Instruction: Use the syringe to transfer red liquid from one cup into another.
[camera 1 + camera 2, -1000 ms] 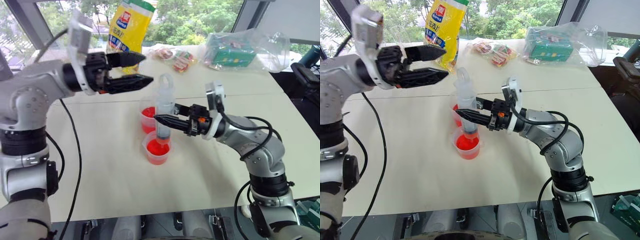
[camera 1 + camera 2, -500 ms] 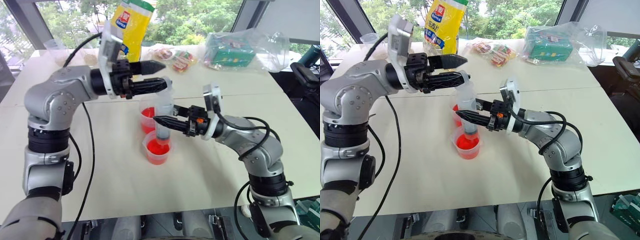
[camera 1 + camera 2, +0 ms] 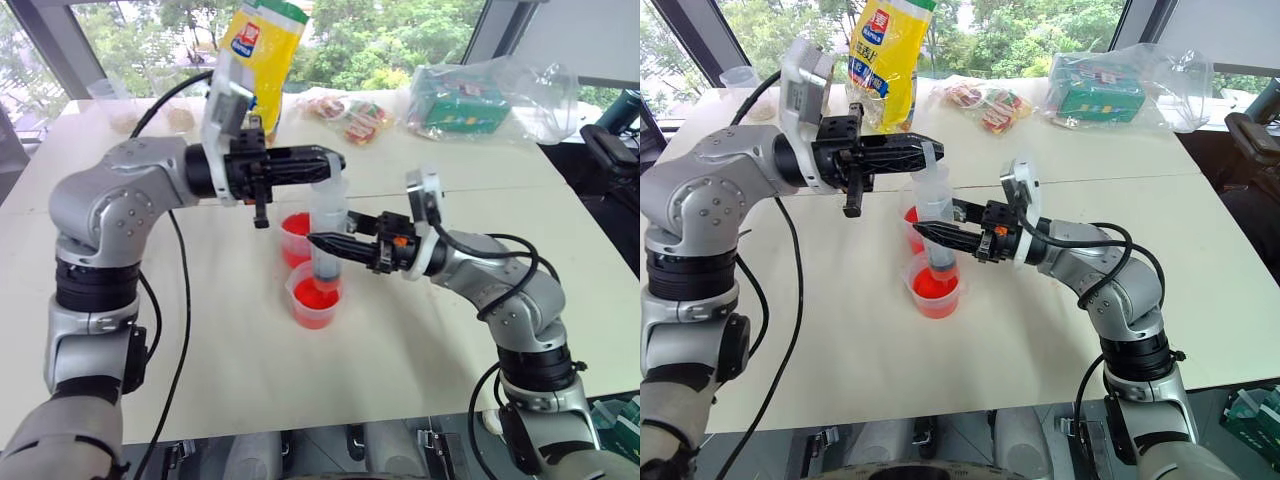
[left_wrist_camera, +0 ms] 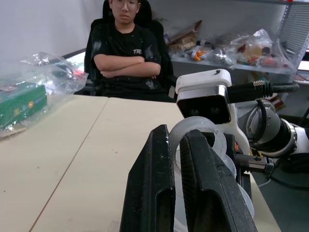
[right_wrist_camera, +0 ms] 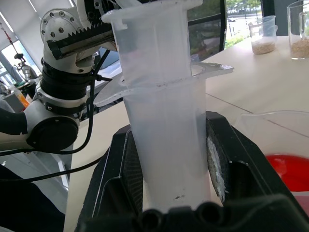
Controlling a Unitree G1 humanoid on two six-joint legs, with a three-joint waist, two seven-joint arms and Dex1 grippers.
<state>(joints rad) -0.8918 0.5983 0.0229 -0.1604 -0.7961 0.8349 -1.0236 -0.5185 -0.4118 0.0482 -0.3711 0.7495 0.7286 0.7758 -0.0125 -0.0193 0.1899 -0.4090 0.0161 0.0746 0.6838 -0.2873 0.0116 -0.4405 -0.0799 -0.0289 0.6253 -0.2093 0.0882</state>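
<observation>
Left eye view: both grippers' fingers clamp the syringe (image 3: pixel 328 225) (upright, mid-table, edges far).

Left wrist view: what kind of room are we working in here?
Probably a lab or office workroom: a cluttered shelf of bagged supplies, a seated person in an office chair, and a plain wall beyond the pale table.

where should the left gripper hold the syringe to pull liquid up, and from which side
At the ring-shaped plunger handle, coming in level from the robot's left. The syringe stands upright over the near cup, its barrel clamped by the right gripper; the left gripper is shut there.
</observation>
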